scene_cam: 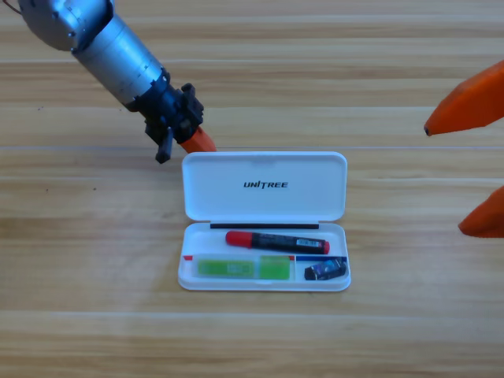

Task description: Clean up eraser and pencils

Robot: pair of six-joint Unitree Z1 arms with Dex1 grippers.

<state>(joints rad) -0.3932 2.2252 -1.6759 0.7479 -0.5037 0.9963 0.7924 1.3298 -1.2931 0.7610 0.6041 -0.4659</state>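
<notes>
The white case [187, 277] lies open at the table's middle, its lid [236, 201] folded back. In its tray a black pencil with a red cap [277, 241] rests along the back. A lime-green pencil [242, 268] lies in the front left part. The small dark eraser [326, 271] sits in the front right corner. My left gripper [193, 140] hangs just beyond the lid's far left corner, holding nothing that I can see. At the right edge my right gripper [443, 179] shows large and partly cut off, open and empty.
The left arm [118, 55] slants in from the top left corner over the wooden table [94, 260]. Bare wood surrounds the case on all sides.
</notes>
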